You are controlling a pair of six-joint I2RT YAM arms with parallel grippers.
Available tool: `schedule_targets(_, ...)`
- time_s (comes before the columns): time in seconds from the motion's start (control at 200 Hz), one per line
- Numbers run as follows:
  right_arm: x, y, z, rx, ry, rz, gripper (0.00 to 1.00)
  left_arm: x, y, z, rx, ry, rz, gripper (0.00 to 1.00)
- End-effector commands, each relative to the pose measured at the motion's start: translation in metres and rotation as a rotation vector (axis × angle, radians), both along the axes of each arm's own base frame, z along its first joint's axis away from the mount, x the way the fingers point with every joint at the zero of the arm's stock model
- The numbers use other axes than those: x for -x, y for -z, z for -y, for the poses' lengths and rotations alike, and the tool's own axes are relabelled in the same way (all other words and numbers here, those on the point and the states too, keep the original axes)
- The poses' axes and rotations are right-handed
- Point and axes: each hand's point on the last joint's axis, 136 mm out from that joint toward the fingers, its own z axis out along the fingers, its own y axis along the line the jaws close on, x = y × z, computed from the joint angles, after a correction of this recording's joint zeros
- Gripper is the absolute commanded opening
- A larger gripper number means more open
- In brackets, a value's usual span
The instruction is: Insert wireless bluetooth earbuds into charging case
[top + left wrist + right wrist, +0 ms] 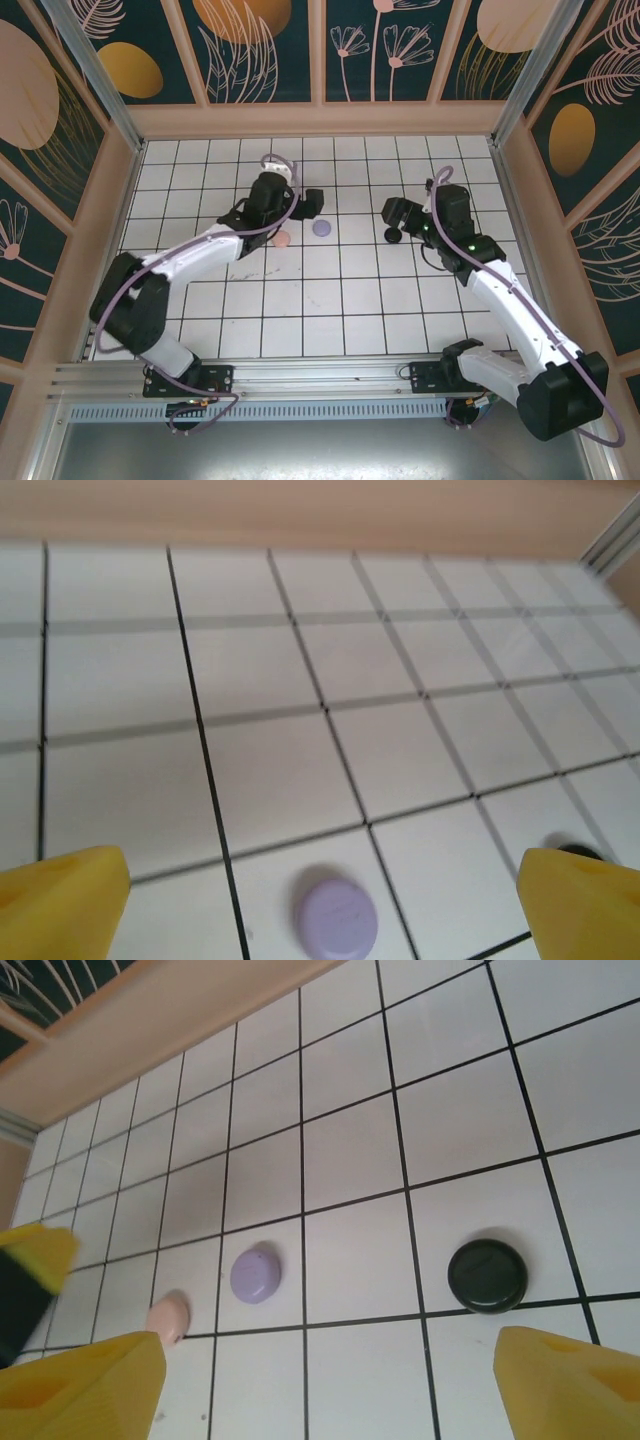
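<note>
three small round disc cases lie flat on the white tiles, a little far of the table's middle, in a loose row from left to right. the pink case (282, 240) is leftmost and slightly nearer than the others. the lilac case (321, 228) lies just to its right, apart from it, inside one tile. the black case (487, 1275), glossy, sits well apart to the right, its edge on a grid line. all three look shut.
</note>
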Motion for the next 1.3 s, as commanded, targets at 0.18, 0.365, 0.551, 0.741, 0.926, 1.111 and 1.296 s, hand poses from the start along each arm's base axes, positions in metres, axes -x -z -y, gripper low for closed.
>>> schedule_targets(0.18, -0.011, -0.038, 0.046, 0.146, 0.197, 0.155, 0.97, 0.040, -0.078, -0.063, -0.005, -0.117, 0.335, 0.99)
schedule_targets(0.365, -0.016, -0.030, 0.078, 0.231, 0.360, 0.231, 0.99, 0.079, -0.066, -0.111, -0.025, -0.215, 0.462, 0.99)
schedule_targets(0.551, -0.014, -0.001, 0.115, 0.340, 0.547, 0.286, 0.99, 0.116, -0.044, -0.169, -0.096, -0.379, 0.536, 0.99)
schedule_targets(0.741, -0.019, 0.038, 0.133, 0.428, 0.556, 0.240, 0.99, 0.138, -0.047, -0.231, -0.224, -0.583, 0.623, 0.99)
schedule_targets(0.926, -0.029, 0.054, 0.136, 0.458, 0.503, 0.271, 0.99, 0.125, -0.034, -0.265, -0.247, -0.679, 0.604, 0.99)
schedule_targets(1.111, -0.035, 0.069, 0.153, 0.440, 0.511, 0.273, 0.99, 0.100, -0.005, -0.267, -0.286, -0.648, 0.571, 0.99)
schedule_targets(1.296, -0.037, 0.072, 0.163, 0.445, 0.520, 0.325, 0.99, 0.089, 0.018, -0.260, -0.340, -0.586, 0.588, 0.99)
